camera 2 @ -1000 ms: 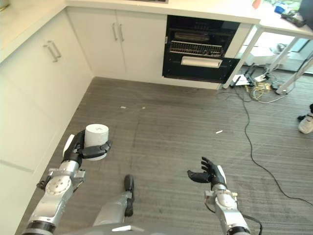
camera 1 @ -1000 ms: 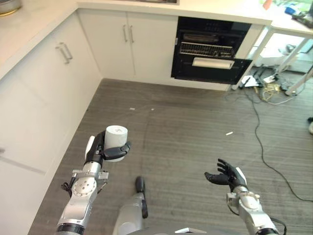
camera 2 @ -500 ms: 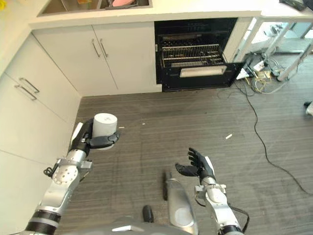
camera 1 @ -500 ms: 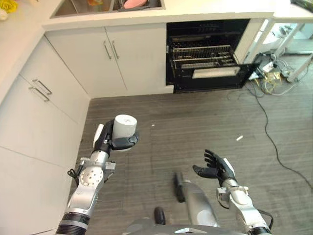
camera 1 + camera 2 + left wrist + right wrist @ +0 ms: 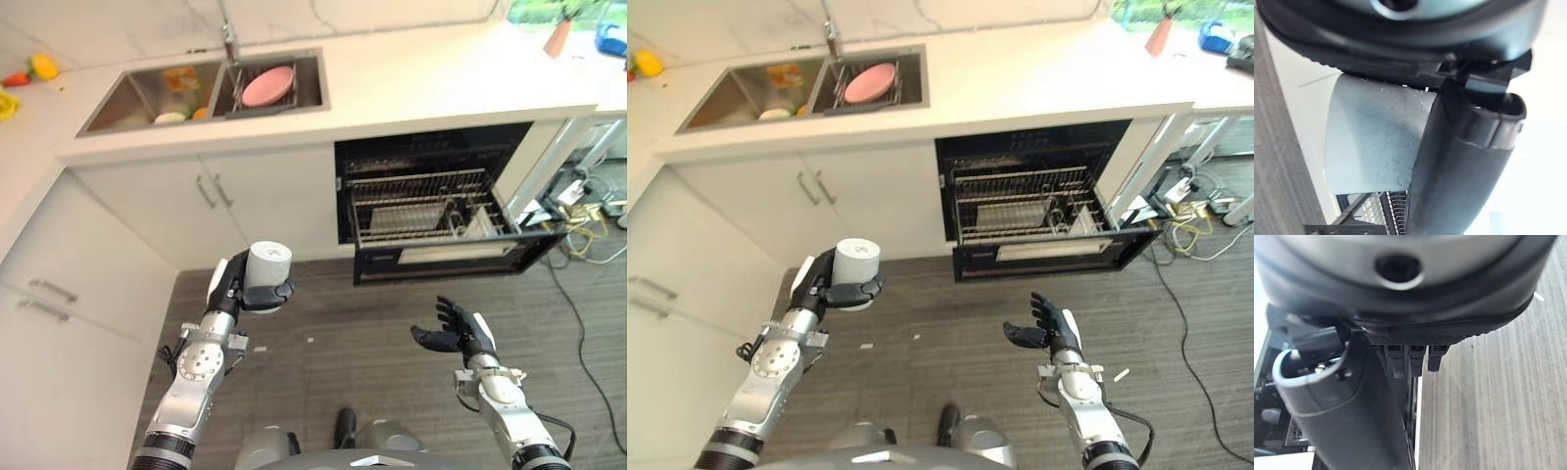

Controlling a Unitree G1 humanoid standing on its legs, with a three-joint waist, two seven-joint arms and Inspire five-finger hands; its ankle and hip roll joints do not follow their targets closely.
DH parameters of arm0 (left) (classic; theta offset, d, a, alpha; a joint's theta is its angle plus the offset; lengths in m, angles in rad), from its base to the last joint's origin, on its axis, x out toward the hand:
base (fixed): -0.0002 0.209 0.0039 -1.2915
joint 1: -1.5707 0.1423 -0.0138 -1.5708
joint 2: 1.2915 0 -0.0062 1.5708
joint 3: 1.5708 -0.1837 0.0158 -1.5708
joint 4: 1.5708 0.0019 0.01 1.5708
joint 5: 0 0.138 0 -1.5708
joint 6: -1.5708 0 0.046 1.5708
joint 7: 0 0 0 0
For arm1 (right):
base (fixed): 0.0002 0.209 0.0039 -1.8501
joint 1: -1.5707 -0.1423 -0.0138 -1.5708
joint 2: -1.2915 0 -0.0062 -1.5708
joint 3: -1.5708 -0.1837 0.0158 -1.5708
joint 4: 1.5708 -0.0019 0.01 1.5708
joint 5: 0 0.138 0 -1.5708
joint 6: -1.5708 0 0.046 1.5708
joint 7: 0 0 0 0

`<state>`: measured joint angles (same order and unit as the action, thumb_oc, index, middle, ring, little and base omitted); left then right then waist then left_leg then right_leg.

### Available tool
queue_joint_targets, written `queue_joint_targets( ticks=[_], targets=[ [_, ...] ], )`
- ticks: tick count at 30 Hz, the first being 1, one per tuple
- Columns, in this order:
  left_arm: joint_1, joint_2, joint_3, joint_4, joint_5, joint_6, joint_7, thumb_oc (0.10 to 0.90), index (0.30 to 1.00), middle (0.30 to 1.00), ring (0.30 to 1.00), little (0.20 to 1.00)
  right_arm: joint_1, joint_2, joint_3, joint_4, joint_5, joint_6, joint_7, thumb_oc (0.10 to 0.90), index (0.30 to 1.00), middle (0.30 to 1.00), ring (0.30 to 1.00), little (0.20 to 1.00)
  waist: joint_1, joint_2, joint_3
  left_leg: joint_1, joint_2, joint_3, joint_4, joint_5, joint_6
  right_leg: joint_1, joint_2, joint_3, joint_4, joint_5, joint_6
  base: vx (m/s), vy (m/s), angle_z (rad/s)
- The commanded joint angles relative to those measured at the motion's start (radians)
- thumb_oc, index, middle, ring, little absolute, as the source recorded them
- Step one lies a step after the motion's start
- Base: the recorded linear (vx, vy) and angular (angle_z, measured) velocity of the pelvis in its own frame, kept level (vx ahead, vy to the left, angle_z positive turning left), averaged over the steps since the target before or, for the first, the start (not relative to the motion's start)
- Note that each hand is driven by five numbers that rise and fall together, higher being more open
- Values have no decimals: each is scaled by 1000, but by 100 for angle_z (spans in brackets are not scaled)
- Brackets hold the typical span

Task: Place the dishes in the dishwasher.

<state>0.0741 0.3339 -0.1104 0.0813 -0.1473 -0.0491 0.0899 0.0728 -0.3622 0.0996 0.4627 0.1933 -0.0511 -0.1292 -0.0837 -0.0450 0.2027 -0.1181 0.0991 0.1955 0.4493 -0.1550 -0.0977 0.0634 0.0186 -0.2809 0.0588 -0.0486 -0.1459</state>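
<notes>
Above floor: left hand gripping white cup.

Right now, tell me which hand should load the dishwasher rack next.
Left. The left hand already grips the white cup; the right hand hangs open and empty, though it is nearer the open dishwasher.

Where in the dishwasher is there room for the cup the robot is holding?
The pulled-out rack of the dishwasher looks mostly bare on its left and middle. Its right end holds an item or two. The left hand grips the cup; the right hand is open.
</notes>
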Motion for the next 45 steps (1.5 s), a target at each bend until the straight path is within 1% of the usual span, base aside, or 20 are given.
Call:
queue_joint_targets(
  ticks=[1,2,3,7,8,11,12,13,15,16,18,19,20,23,25,27,31,33,39,45],
  targets=[
    [-33,51,21,-93,-14,-98,38,400,300,300,300,300,-16,-52,-33,-84,-28,-70,-29,800,900,900,900,900,25,0,-12,11,41,-98,-234,177,-7,33,-101,95,-27,-17,228,368,258,-117],
    [-27,55,26,-90,-17,-100,47,400,300,300,300,300,-29,-56,-28,-82,-36,-72,-36,800,900,900,900,900,45,15,-11,-17,84,-202,-330,257,-34,58,-103,147,-28,-33,240,511,352,-126],
    [-26,55,24,-91,-17,-102,51,400,300,300,300,300,-33,-57,-26,-76,-41,-71,-38,800,900,900,900,900,51,22,-8,-21,98,-241,-369,281,-50,74,-107,175,-25,-46,249,467,359,-107],
    [-28,54,18,-81,-17,-103,49,400,300,300,300,300,-23,-59,-34,-75,-42,-70,-33,800,900,900,900,900,48,39,-11,-10,122,-233,-401,313,-78,96,-120,206,-16,-71,265,203,197,-95],
    [-34,50,7,-72,-14,-99,35,400,300,300,300,300,0,-54,-51,-80,-45,-71,-23,800,900,900,900,900,37,61,-33,33,124,-204,-444,294,-85,107,-132,217,-14,-86,279,271,350,-80],
    [-59,53,-16,-63,-10,-94,21,400,300,300,300,300,16,-43,-77,-88,-51,-64,-23,800,900,900,900,900,17,57,-53,55,77,-192,-418,251,-61,86,-186,246,28,-70,311,270,420,-43],
    [-73,65,-20,-66,-9,-92,18,400,300,300,300,300,17,-31,-90,-99,-52,-64,-25,800,900,900,900,900,7,53,-53,68,49,-165,-406,217,-23,53,-208,273,87,-54,324,161,330,-5],
    [-75,65,-21,-64,-10,-93,19,400,300,300,300,300,17,-31,-91,-100,-52,-64,-25,800,900,900,900,900,12,51,-54,67,48,-160,-404,215,-21,47,-211,279,94,-58,325,115,317,-18],
    [-92,74,-20,-65,-10,-91,24,400,300,300,300,300,-1,-21,-92,-106,-57,-65,-32,800,900,900,900,900,10,49,-45,80,27,-123,-391,184,16,-14,-223,307,195,-26,335,48,289,-44],
    [-100,85,-12,-71,-12,-91,35,400,300,300,300,300,-25,-14,-97,-134,-58,-71,-43,800,900,900,900,900,6,57,-32,96,17,-87,-386,165,44,-79,-232,293,292,18,331,39,389,-69],
    [-101,88,-6,-75,-12,-93,40,400,300,300,300,300,-35,-9,-100,-150,-56,-75,-48,800,900,900,900,900,12,58,-26,108,10,-60,-386,152,53,-114,-235,273,327,17,327,22,250,-86],
    [-99,89,2,-77,-11,-94,44,400,300,300,300,300,-41,-4,-102,-166,-53,-80,-50,800,900,900,900,900,15,58,-24,124,0,-40,-388,136,58,-132,-247,227,336,16,327,8,105,-85],
    [-100,89,3,-76,-11,-94,44,400,300,300,300,300,-42,-4,-102,-167,-54,-79,-50,800,900,900,900,900,16,59,-26,120,2,-39,-389,140,59,-136,-244,228,332,22,326,84,199,-59],
    [-91,66,26,-88,-31,-110,49,400,300,300,300,300,-42,-3,-123,-284,-35,-108,-55,800,900,900,900,900,10,59,-32,185,-25,23,-440,119,60,-168,-223,77,116,42,318,133,110,-67],
    [-96,60,24,-82,-33,-114,45,400,300,300,300,300,-33,-1,-133,-310,-25,-113,-51,800,900,900,900,900,5,56,-35,192,-27,24,-448,117,58,-150,-222,73,68,56,326,57,-8,-66],
    [-107,38,13,-61,-39,-117,42,400,300,300,300,300,-13,7,-139,-368,33,-130,-14,800,900,900,900,900,-2,42,-52,209,-41,26,-463,113,59,-116,-203,125,-9,87,329,134,-41,28],
    [-112,12,-3,-42,-62,-117,40,400,300,300,300,300,0,19,-117,-423,120,-140,28,800,900,900,900,900,1,35,-78,232,-36,45,-489,119,47,-60,-199,102,-84,110,336,116,-64,3],
    [-120,-3,-26,-27,-69,-113,38,400,300,300,300,300,8,33,-94,-469,231,-150,68,800,900,900,900,900,-2,32,-92,264,-26,40,-521,130,35,-18,-187,98,-122,113,333,180,-99,-5],
    [-175,-25,-73,21,-66,-113,47,400,300,300,300,300,11,42,-33,-525,387,-148,126,800,900,900,900,900,-10,32,-103,284,-9,28,-537,136,12,12,-170,95,-146,102,327,88,-92,5],
    [-361,-53,-180,121,26,-108,151,400,300,300,300,300,-17,40,95,-571,535,-129,129,800,900,900,900,900,-36,41,-114,300,8,42,-537,140,-6,23,-155,101,-146,86,322,60,-88,12]
  ],
)
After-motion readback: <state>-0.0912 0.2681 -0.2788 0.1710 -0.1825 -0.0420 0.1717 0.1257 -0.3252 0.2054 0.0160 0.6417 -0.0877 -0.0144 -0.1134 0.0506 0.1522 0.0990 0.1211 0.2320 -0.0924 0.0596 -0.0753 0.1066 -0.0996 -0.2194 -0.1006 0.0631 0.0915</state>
